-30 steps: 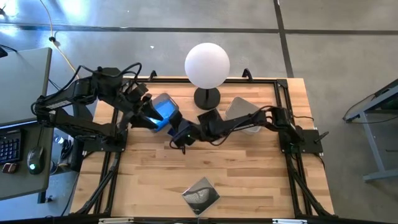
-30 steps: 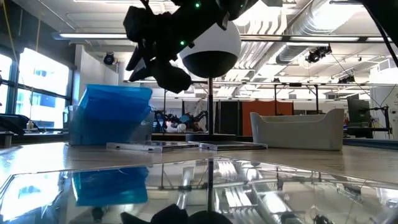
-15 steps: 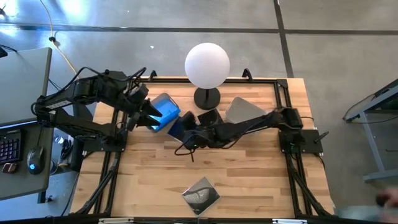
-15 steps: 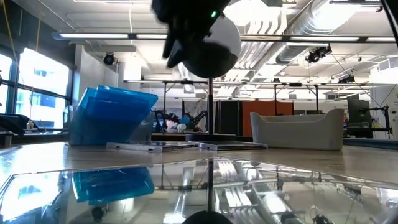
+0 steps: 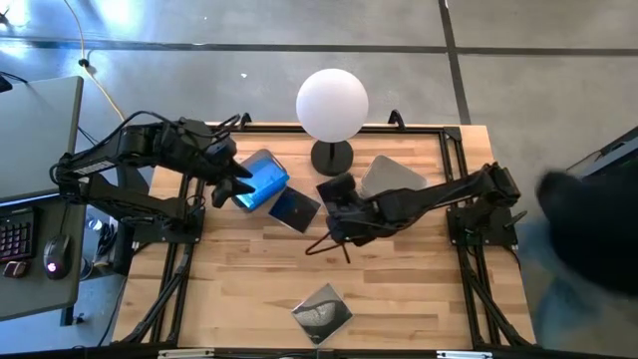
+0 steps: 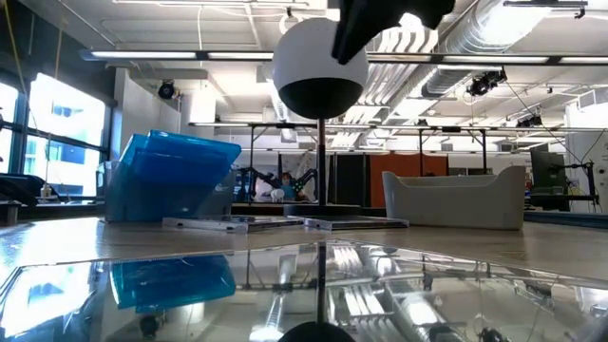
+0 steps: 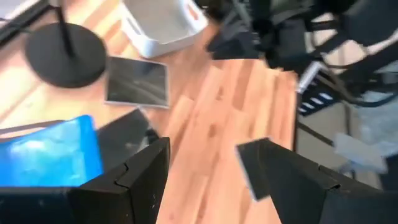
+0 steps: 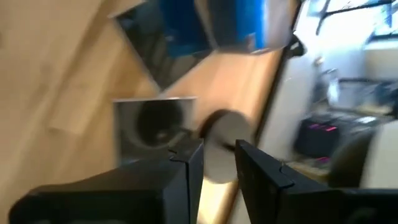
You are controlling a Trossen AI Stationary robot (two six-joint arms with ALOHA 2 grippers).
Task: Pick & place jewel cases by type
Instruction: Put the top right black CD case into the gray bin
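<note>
While no brand, label or legible writing shows anywhere on the cases or bins, the layout reads clearly from above. Over on the left, the left claw (image 5: 242, 182) hangs with its fingers spread wide and nothing between them, just beside the blue jewel cases (image 5: 263, 177), which lean stacked in their bin at the far left of the wooden surface (image 5: 399, 289). Touching that stack on its near side, a dark jewel case (image 5: 296, 209) lies flat. Another dark jewel case (image 5: 336, 187) sits at the foot of the globe lamp (image 5: 332, 104), partly hidden by the right arm. At the near edge a grey jewel case (image 5: 322, 310) lies alone, well apart from everything else. Mid-surface, the right claw (image 5: 339, 235) hovers with a narrow gap between its fingers and nothing pinched, as its own wrist view shows. A grey bin (image 5: 391, 180) stands far right, only its near edge covered by that arm. How many blue cases make up the stack cannot be told. At the right edge a dark blurred shape (image 5: 588, 234) is too smeared to make out.
</note>
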